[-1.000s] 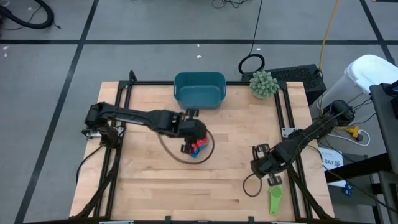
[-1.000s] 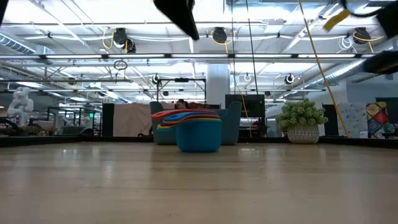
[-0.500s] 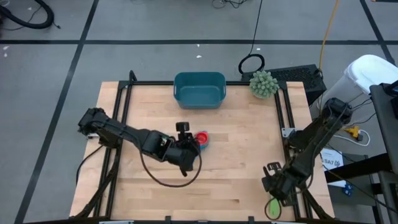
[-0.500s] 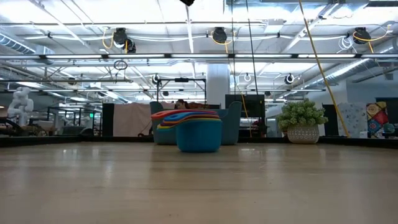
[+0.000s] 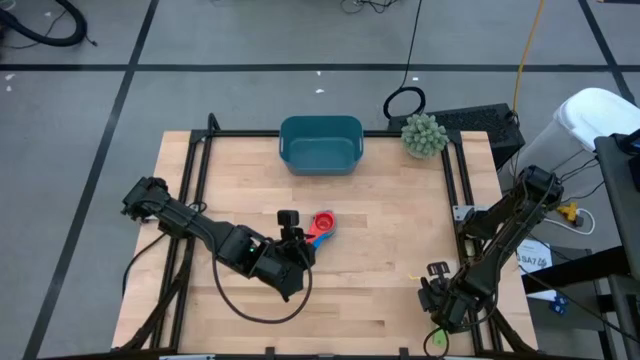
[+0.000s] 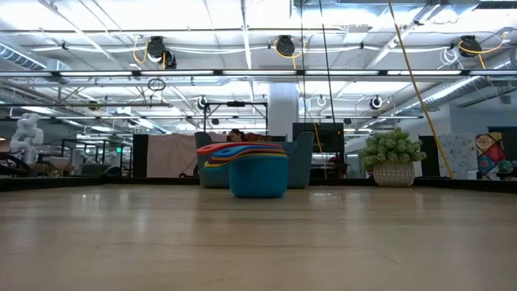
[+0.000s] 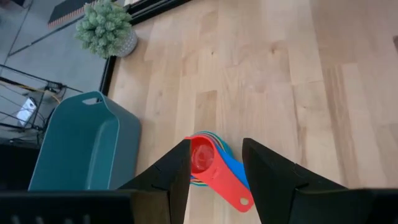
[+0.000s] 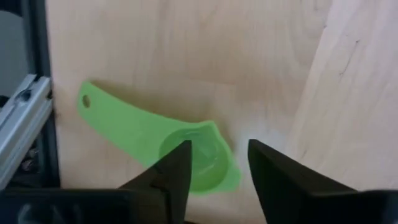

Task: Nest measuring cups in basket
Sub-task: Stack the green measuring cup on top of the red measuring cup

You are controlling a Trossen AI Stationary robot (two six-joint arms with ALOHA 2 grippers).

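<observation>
Near edge of the light wooden plank tabletop (image 5: 370,290), right side: right tool (image 8: 214,177) hangs low over a bright green plastic measuring cup (image 8: 186,158) with a round bowl and a flat handle. Right wrist view: the two dark fingers (image 8: 171,171) stand apart, one over the cup's bowl, the other just beside its rim; nothing is clamped between them. Cup lies flat on the wood, handle pointing toward the black metal frame rail (image 8: 34,93) at the tabletop's edge. From above only a sliver of that green cup (image 5: 438,340) shows under the right arm.

Middle of the tabletop: left tool (image 5: 291,222) sits just short of a nested stack of plastic measuring cups (image 5: 322,226), red one on top, blue beneath. Left wrist view: its fingers (image 7: 168,174) are parted, and the stack (image 7: 211,168) lies ahead in the gap, not touched; red handle points back toward the tool. Nothing held. Low view: the stack (image 6: 254,170) rests on the wood, a blue bowl lowest, with yellow, orange and red rims layered above.

Far side, centre: teal-blue rectangular plastic basket (image 5: 320,143) with rounded corners, upright, well apart from the stack. No cups visible inside it.

Far right corner: spiky green plant ball (image 5: 423,134) in a pale pot, just beside the basket's right
</observation>
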